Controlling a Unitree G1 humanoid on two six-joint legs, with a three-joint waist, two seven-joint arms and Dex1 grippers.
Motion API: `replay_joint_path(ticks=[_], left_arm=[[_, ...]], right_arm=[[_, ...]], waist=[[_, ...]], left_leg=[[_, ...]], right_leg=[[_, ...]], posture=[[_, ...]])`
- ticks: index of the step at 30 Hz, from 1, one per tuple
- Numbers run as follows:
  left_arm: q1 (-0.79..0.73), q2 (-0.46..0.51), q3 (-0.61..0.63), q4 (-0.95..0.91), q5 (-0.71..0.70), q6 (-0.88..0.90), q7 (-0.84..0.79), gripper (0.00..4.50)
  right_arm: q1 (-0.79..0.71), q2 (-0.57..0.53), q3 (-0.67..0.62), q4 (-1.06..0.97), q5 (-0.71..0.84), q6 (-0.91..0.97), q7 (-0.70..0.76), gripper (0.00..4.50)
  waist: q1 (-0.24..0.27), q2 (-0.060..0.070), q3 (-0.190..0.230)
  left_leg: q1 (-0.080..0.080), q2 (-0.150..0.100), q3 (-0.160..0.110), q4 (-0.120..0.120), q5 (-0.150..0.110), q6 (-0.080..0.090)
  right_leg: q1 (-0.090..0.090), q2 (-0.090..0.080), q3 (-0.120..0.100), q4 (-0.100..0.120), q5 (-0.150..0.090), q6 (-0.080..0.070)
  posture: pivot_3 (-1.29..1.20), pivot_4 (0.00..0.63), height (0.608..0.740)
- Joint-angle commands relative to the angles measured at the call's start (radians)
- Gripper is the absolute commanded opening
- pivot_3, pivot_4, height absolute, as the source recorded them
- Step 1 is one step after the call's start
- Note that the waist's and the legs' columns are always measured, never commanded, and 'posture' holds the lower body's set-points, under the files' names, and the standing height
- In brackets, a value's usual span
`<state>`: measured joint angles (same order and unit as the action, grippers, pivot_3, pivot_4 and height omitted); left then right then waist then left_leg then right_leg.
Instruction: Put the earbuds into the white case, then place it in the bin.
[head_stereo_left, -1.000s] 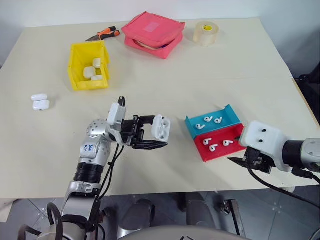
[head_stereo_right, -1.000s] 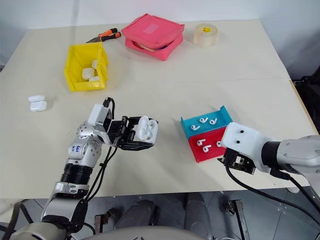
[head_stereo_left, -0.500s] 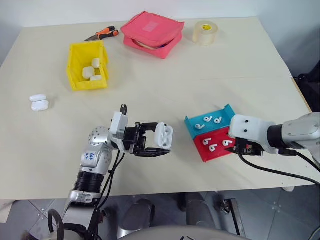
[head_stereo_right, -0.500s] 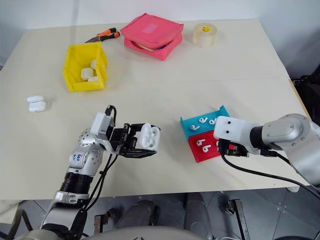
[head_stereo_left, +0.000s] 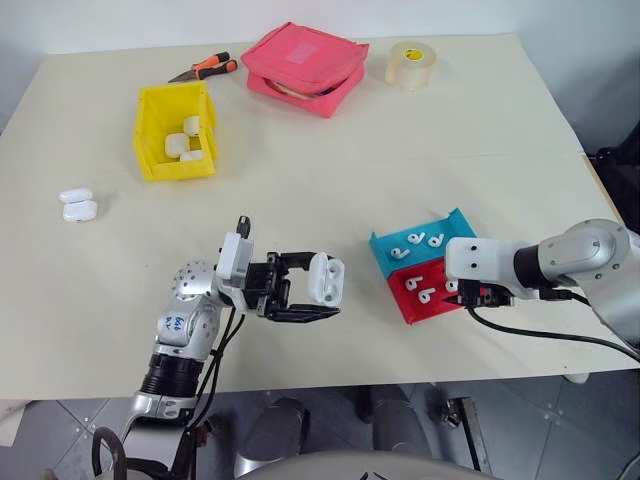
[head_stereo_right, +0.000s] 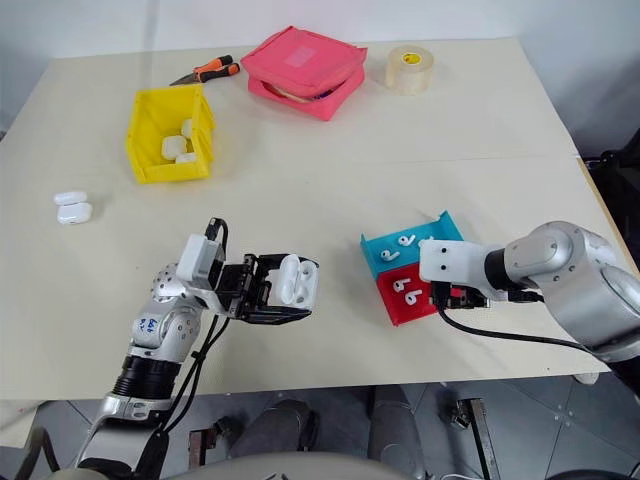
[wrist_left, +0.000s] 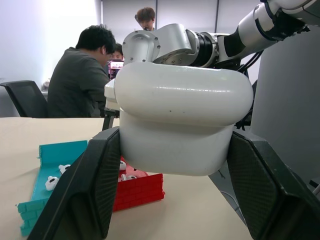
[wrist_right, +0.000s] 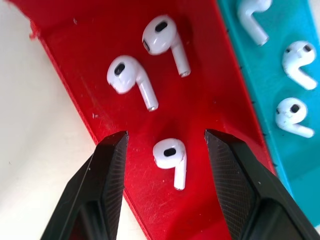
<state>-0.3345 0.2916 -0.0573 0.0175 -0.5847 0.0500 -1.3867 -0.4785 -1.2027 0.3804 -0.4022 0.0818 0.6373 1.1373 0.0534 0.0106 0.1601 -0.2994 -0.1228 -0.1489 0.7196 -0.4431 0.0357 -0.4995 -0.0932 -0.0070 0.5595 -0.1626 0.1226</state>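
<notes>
My left gripper is shut on the white case, holding it above the table at the front centre. The case's two sockets face upward. The case sits between the black fingers. To the right, my right gripper is open and points down into the red tray. Its fingers stand on either side of one earbud without touching it. Two more earbuds lie further in, and three lie in the blue tray. The yellow bin stands at the back left with cases inside.
One spare white case lies open near the left edge. A pink pouch, a tape roll and orange-handled pliers sit along the back. People sit beyond the table in the left wrist view.
My right gripper has moved a little, from beside the red tray down into it, and tipped down, with its jaws slightly narrower. The left gripper still holds the case in about the same place.
</notes>
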Motion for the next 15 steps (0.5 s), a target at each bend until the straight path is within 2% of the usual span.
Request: replay_joint_path(ticks=[1,12,15], left_arm=[[0.01,0.004,0.003,-0.035,-0.008,-0.016,0.01,2.79],[0.016,0.007,0.005,-0.034,-0.004,-0.028,0.022,2.79],[0.017,0.009,0.007,-0.031,-0.003,-0.032,0.025,2.79]], right_arm=[[-0.028,0.01,0.007,0.023,-0.057,-0.039,0.031,2.52],[-0.054,0.055,0.003,0.073,-0.118,-0.063,0.095,2.52],[-0.052,0.06,-0.002,0.073,-0.124,-0.061,0.103,2.0]], waist=[[0.0,0.0,0.0],[-0.001,0.0,0.0],[-0.001,0.0,0.0]], left_leg=[[0.0,0.0,0.0,0.0,0.0,0.0],[0.0,0.0,0.0,0.0,0.0,0.0],[0.0,0.0,0.0,0.0,0.0,0.0]], right_leg=[[0.0,0.0,0.0,0.0,0.0,0.0],[0.0,0.0,0.0,0.0,0.0,0.0],[0.0,0.0,0.0,0.0,0.0,0.0]], posture=[[0.0,0.15,0.74],[0.0,0.15,0.74],[0.0,0.15,0.74]])
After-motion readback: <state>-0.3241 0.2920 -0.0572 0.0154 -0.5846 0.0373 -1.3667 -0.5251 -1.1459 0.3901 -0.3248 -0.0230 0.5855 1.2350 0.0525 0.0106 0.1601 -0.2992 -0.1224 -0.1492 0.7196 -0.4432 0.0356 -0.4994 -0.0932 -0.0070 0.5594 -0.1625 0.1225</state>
